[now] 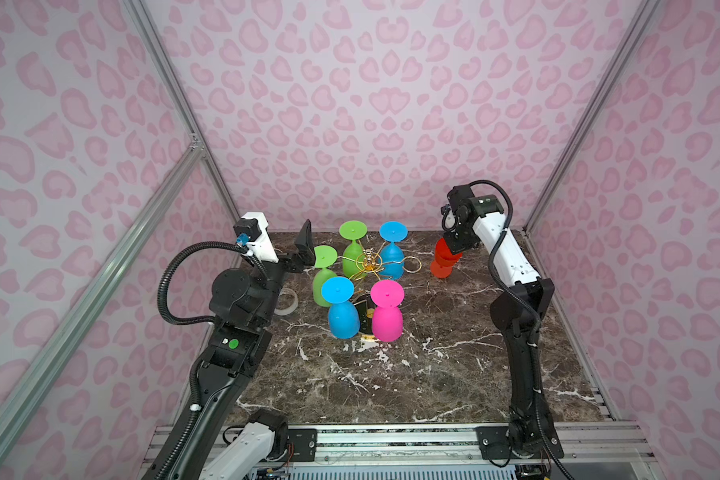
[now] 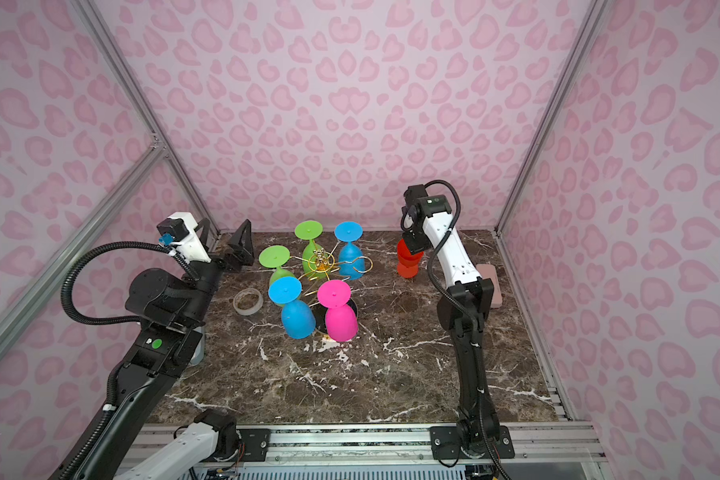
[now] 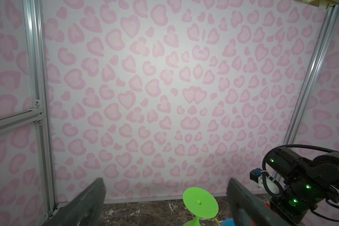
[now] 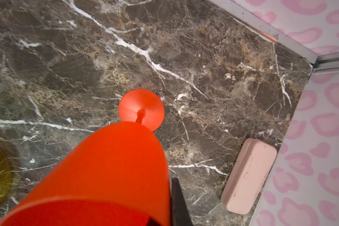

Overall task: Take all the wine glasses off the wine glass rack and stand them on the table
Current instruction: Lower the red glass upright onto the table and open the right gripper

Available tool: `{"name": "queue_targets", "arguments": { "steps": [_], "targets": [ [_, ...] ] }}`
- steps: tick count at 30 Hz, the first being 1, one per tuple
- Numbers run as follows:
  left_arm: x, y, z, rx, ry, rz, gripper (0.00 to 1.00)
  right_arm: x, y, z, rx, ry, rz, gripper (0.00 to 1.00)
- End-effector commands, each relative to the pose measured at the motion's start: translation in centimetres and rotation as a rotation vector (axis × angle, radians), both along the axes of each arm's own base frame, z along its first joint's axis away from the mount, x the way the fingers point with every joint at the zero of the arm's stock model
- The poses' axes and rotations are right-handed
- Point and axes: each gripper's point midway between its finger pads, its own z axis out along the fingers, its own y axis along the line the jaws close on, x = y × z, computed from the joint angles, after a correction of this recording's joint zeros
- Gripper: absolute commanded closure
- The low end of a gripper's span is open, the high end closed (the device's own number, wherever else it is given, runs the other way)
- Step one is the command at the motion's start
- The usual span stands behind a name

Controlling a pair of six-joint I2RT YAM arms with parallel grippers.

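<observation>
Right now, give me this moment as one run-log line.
right gripper: shut on red wine glass, foot down, clear of wine glass rack | left gripper: open, empty | on rack: five glasses

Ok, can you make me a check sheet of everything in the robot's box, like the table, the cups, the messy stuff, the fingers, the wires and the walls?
Surface: brown marble table with white veins.
Job's things: wine glass rack holds green glasses, blue glasses and pink glass upside down; red wine glass is off it.
Clutter: tape roll; pink case near the right wall.
Fingers: left fingers wide apart, empty; right fingers shut on the red wine glass's bowl.
Cables: black hoses loop along both arms; no snag seen.
Surroundings: pink heart-print walls, metal frame.
</observation>
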Motion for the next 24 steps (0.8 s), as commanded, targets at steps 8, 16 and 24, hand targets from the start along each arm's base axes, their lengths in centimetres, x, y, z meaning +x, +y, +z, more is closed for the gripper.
{"name": "queue_targets", "arguments": {
  "steps": [8, 16, 24],
  "targets": [
    [0.2, -0.6, -0.2, 0.001, 0.015, -0.033, 0.01, -0.1, 0.0, -1.8, -0.007, 0.049, 0.013, 0.97],
    [0.2, -0.8, -0.1, 0.003, 0.016, -0.043, 0.01, 0.1, 0.3, -2.0, 0.044, 0.051, 0.008, 0.80],
    [0.3, -0.8, -0.2, 0.000, 0.017, -0.041, 0.01, 0.8, 1.1, 1.4, 0.171, -0.035, 0.002, 0.66]
  ]
}}
